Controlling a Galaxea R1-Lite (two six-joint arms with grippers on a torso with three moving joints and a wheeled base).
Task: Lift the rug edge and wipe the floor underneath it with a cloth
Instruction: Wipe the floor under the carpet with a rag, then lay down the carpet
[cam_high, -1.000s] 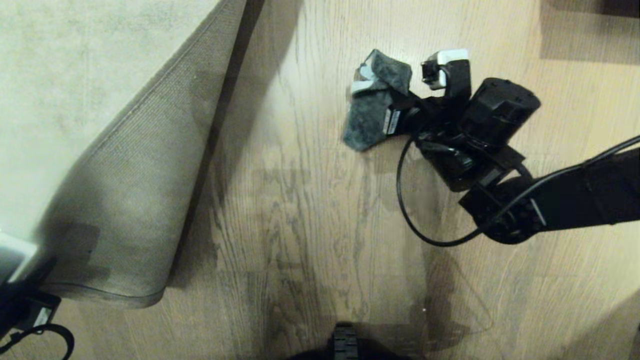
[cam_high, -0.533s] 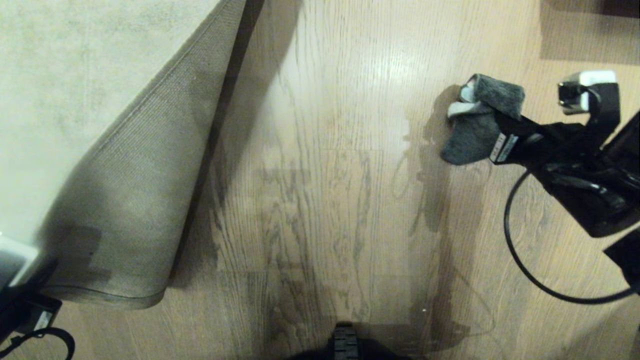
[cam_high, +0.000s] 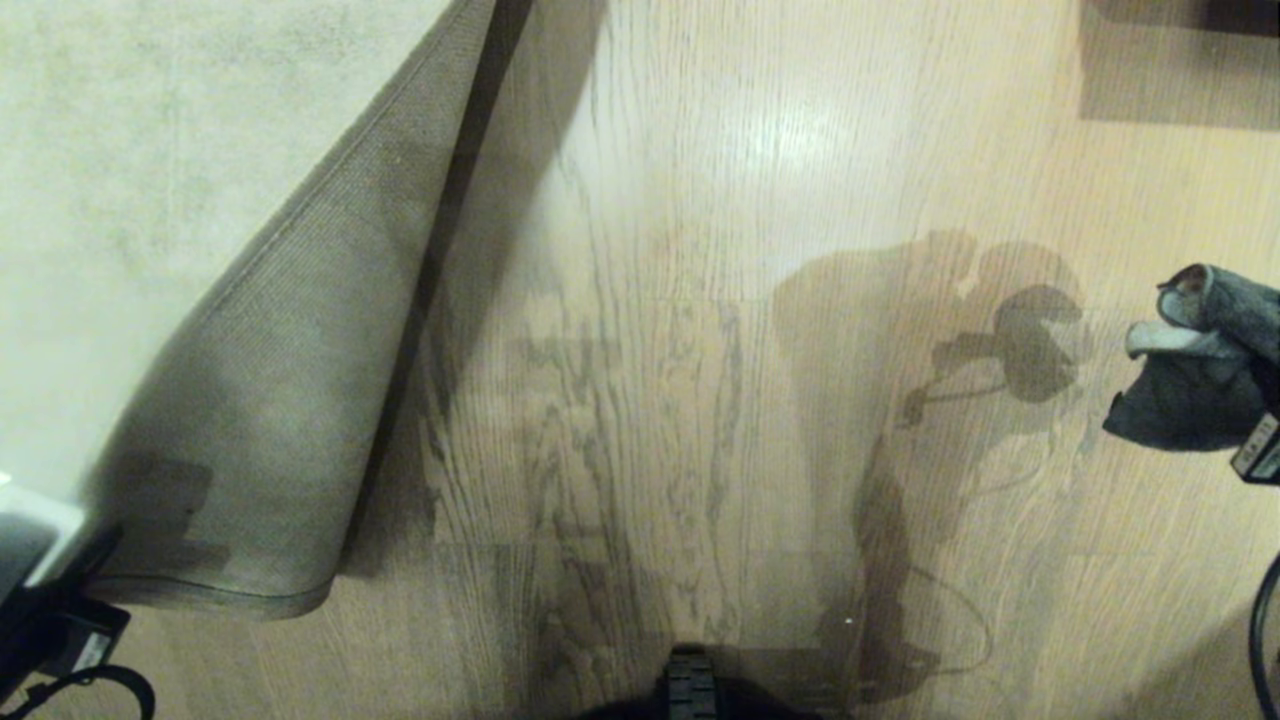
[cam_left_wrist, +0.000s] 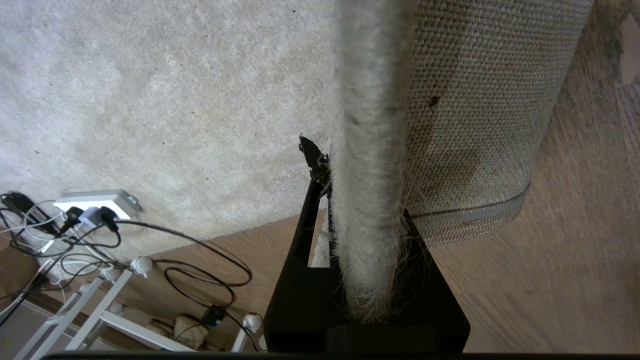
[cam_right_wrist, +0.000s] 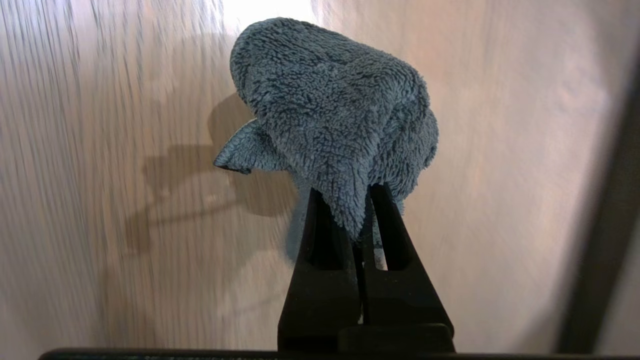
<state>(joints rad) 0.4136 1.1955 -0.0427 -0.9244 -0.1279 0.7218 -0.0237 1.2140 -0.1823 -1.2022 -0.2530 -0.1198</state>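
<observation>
Oak-grained floor planks (cam_high: 700, 420) fill the head view, and a wide strip of them is laid bare beside the folded-back rug. Nearest, at about 8 o'clock in that view, the left gripper (cam_left_wrist: 370, 220) is seen pinching the rug edge (cam_left_wrist: 372, 150); its jaws are closed on the pile border, and the corner is kept folded over so that the woven backing (cam_high: 270, 420) faces up, as it was a second ago. Past it, at 11 o'clock, the pale rug top (cam_high: 150, 150) lies flat.

What has changed is on the other side. A second ago the cloth (cam_high: 1195, 375) was being held near the middle of the exposed planks, towards 1 o'clock; it has since been carried away to the frame's edge at 3 o'clock, and only its shadow is left across the wood. The right gripper (cam_right_wrist: 367, 210) is closed tight on a fold of the dark grey cloth, which bulges beyond the fingertips (cam_right_wrist: 387, 200) — clear of the floor, judging by the separate shadow beneath it.

The wiping stroke is therefore judged to be over or interrupted — the bared strip is no longer being touched. Either another pass must be begun or the rug corner lowered.
</observation>
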